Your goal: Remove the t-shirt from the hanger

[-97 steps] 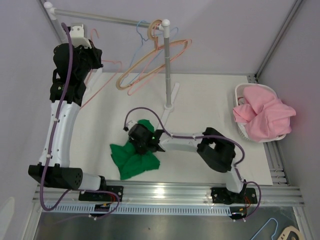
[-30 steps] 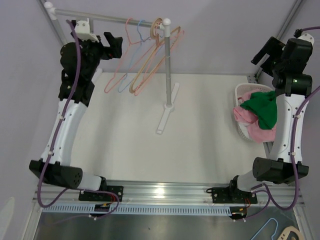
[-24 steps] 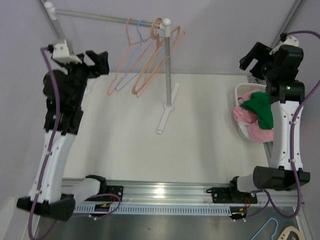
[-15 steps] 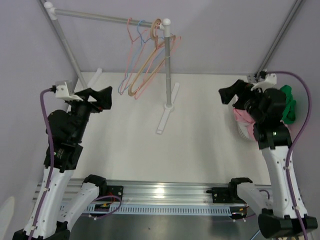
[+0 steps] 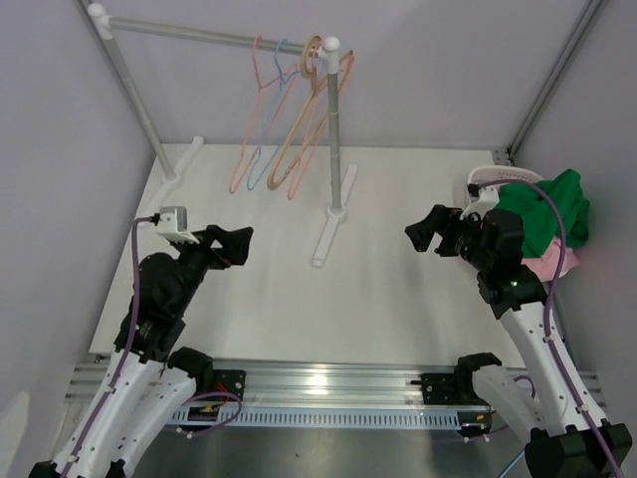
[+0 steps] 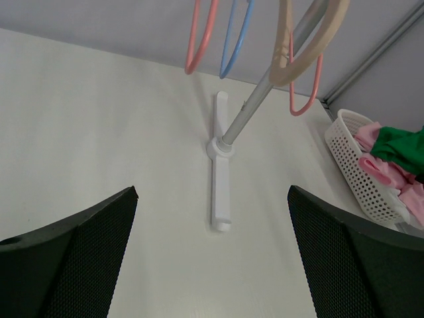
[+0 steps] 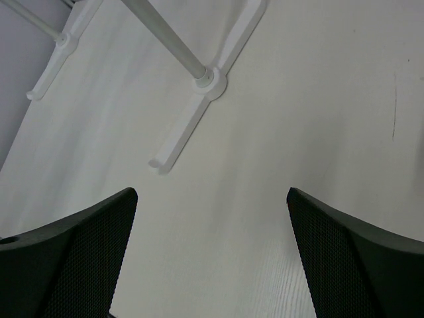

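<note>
One green t-shirt [image 5: 553, 202] lies at the right edge of the frame, draped over the one white basket [image 5: 478, 181] along with pink cloth [image 5: 546, 266]. Four bare hangers [image 5: 296, 127] hang on the rack [image 5: 334, 139] at upper centre: two pink, one blue, one tan. Left jaws and right jaws both gape, empty, above the counter [image 5: 388, 299].

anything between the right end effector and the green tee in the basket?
Nothing visible. The tee lies uncovered on top of the pink clothes in the basket. The right end effector is open over the table, facing away from the tee toward the rack.
</note>
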Robot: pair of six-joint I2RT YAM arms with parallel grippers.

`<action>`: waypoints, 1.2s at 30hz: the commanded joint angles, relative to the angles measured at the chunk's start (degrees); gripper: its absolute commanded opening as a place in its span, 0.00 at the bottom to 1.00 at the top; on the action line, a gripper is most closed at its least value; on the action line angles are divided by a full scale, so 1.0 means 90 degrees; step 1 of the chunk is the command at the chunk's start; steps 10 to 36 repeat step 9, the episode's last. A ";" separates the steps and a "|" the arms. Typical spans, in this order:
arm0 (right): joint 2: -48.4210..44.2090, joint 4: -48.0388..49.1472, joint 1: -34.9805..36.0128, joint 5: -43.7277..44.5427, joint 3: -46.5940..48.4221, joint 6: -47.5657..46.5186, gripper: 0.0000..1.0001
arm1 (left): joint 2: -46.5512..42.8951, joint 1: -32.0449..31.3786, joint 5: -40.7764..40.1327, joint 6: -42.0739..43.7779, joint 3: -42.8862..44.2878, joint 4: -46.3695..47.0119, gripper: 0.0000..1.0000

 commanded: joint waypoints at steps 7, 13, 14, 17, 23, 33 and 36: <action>-0.0112 0.0298 0.0051 0.0004 0.0129 -0.0149 0.99 | 0.0048 -0.0218 -0.0117 -0.0089 0.0125 0.0188 1.00; -0.0054 0.0181 0.0051 0.0150 0.0168 -0.0140 1.00 | 0.0018 -0.0228 -0.0176 -0.0079 0.0154 0.0178 0.99; -0.0054 0.0181 0.0051 0.0150 0.0168 -0.0140 1.00 | 0.0018 -0.0228 -0.0176 -0.0079 0.0154 0.0178 0.99; -0.0054 0.0181 0.0051 0.0150 0.0168 -0.0140 1.00 | 0.0018 -0.0228 -0.0176 -0.0079 0.0154 0.0178 0.99; -0.0054 0.0181 0.0051 0.0150 0.0168 -0.0140 1.00 | 0.0018 -0.0228 -0.0176 -0.0079 0.0154 0.0178 0.99; -0.0054 0.0181 0.0051 0.0150 0.0168 -0.0140 1.00 | 0.0018 -0.0228 -0.0176 -0.0079 0.0154 0.0178 0.99; -0.0054 0.0181 0.0051 0.0150 0.0168 -0.0140 1.00 | 0.0018 -0.0228 -0.0176 -0.0079 0.0154 0.0178 0.99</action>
